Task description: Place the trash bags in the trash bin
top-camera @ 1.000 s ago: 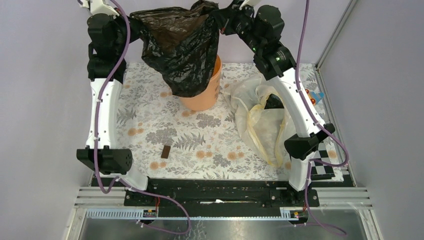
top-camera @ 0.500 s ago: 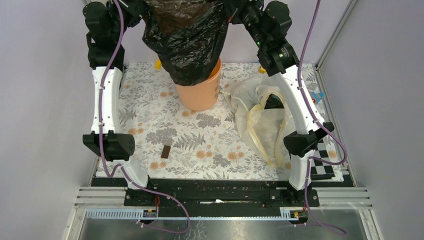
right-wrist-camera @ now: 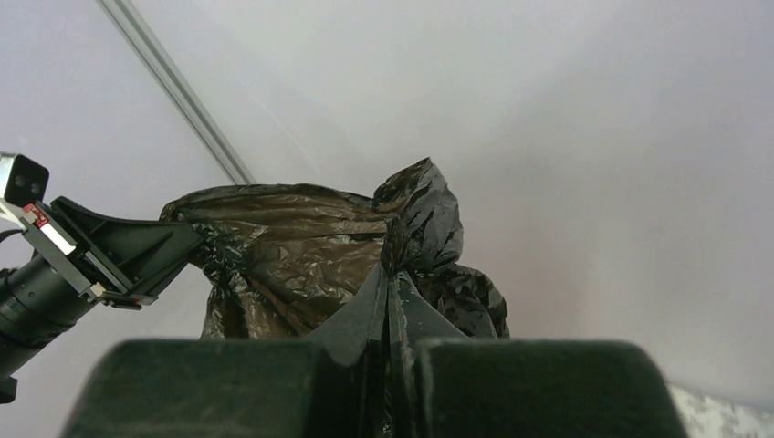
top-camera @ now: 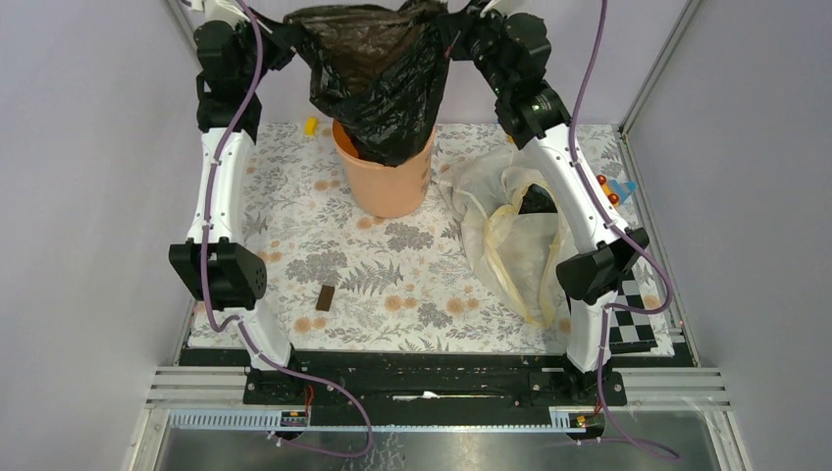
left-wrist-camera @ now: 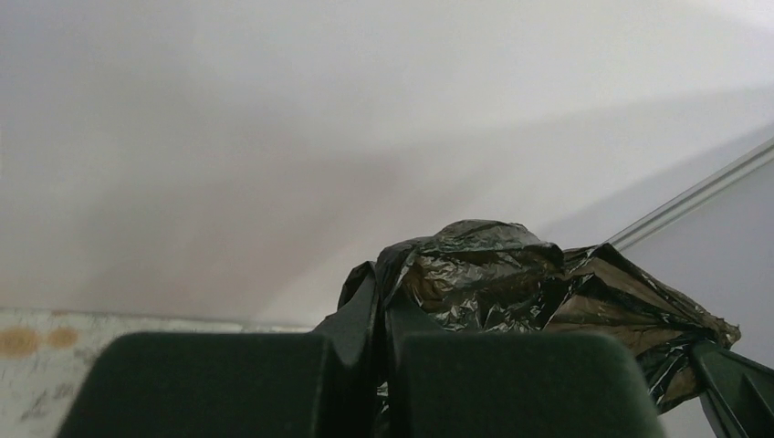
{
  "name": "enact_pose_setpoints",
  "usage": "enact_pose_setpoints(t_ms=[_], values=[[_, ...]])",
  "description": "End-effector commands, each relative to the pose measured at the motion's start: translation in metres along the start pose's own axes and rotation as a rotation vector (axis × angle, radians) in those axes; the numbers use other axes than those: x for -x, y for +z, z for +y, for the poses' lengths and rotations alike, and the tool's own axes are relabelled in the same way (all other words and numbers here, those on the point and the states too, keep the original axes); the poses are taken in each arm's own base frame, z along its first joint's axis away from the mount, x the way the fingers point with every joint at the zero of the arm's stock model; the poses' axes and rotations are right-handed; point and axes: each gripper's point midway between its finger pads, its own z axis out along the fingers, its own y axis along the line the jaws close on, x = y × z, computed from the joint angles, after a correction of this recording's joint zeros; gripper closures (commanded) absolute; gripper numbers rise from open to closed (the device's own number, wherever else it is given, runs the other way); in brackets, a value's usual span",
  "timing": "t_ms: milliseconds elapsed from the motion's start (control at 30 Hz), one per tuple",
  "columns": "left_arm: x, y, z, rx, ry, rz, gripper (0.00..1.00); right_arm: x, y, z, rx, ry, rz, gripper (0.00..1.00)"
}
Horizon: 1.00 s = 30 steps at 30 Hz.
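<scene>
Left claw (left-wrist-camera: 383, 339) and right claw (right-wrist-camera: 391, 315) clenched the black bag (top-camera: 378, 88) at top centre, where a snagged fold might have tipped the bin (top-camera: 388, 186).

one black trash bag (top-camera: 383, 83), one pale bag (top-camera: 510, 257), one trash bin (top-camera: 390, 191), one brown block (top-camera: 326, 296).

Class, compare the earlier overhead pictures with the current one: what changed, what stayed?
The black bag moved right and back: earlier it hid the bin's left rim; now its bottom hangs over the mouth. Left pincer and right pincer stay shut on it. Bin and pale bag stayed put.
</scene>
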Motion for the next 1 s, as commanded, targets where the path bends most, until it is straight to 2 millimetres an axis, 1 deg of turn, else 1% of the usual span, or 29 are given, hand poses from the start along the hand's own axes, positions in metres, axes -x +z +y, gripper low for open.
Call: enact_pose_setpoints(t_ms=[0, 67, 100, 167, 233, 300, 367, 400, 467, 533, 567, 600, 633, 667, 700, 733, 833, 933, 967], values=[[0.012, -0.021, -0.03, -0.046, 0.067, -0.06, 1.0, 0.019, -0.017, 0.012, 0.047, 0.039, -0.02, 1.0], [-0.001, -0.025, -0.034, -0.042, 0.062, -0.041, 1.0, 0.005, -0.022, 0.012, 0.057, 0.062, 0.022, 1.0], [-0.008, -0.027, -0.033, -0.039, 0.054, -0.029, 1.0, 0.004, -0.024, 0.015, 0.07, 0.078, 0.021, 1.0], [-0.021, -0.032, -0.029, -0.027, 0.038, -0.001, 1.0, -0.008, -0.03, 0.016, 0.087, 0.096, 0.053, 1.0], [-0.032, -0.04, -0.029, -0.025, 0.023, 0.015, 1.0, -0.015, -0.038, 0.018, 0.102, 0.107, 0.076, 1.0], [-0.038, -0.048, -0.03, -0.025, 0.02, 0.01, 1.0, -0.022, -0.044, 0.016, 0.096, 0.114, 0.095, 1.0], [-0.041, -0.056, -0.029, -0.009, 0.029, 0.002, 1.0, -0.024, -0.048, 0.015, 0.092, 0.108, 0.107, 0.99], [-0.043, -0.057, -0.026, -0.002, 0.031, 0.004, 1.0, -0.026, -0.048, 0.015, 0.092, 0.1, 0.123, 0.91], [-0.046, -0.059, -0.024, 0.008, 0.036, 0.015, 1.0, -0.034, -0.051, 0.017, 0.103, 0.08, 0.177, 0.68], [-0.049, -0.06, -0.023, 0.006, 0.035, 0.029, 1.0, -0.034, -0.056, 0.017, 0.106, 0.064, 0.199, 0.47], [-0.051, -0.06, -0.022, 0.008, 0.036, 0.034, 1.0, -0.033, -0.06, 0.016, 0.099, 0.06, 0.199, 0.4], [-0.051, -0.061, -0.022, 0.009, 0.037, 0.037, 1.0, -0.027, -0.065, 0.016, 0.088, 0.055, 0.188, 0.35], [-0.052, -0.062, -0.021, 0.012, 0.038, 0.037, 1.0, -0.029, -0.068, 0.013, 0.071, 0.053, 0.192, 0.29], [-0.052, -0.063, -0.021, 0.013, 0.041, 0.035, 1.0, -0.025, -0.074, 0.011, 0.06, 0.048, 0.185, 0.23], [-0.052, -0.063, -0.021, 0.015, 0.042, 0.034, 1.0, -0.025, -0.08, 0.009, 0.045, 0.043, 0.185, 0.18], [-0.051, -0.064, -0.021, 0.017, 0.044, 0.034, 1.0, -0.026, -0.085, 0.006, 0.032, 0.04, 0.189, 0.15], [-0.052, -0.065, -0.02, 0.019, 0.045, 0.04, 1.0, -0.031, -0.102, -0.001, 0.003, 0.028, 0.196, 0.08], [-0.053, -0.066, -0.021, 0.017, 0.046, 0.042, 1.0, -0.036, -0.119, -0.008, -0.019, 0.013, 0.195, 0.06], [-0.052, -0.066, -0.022, 0.017, 0.048, 0.041, 1.0, -0.042, -0.125, -0.012, -0.029, 0.008, 0.204, 0.06]])
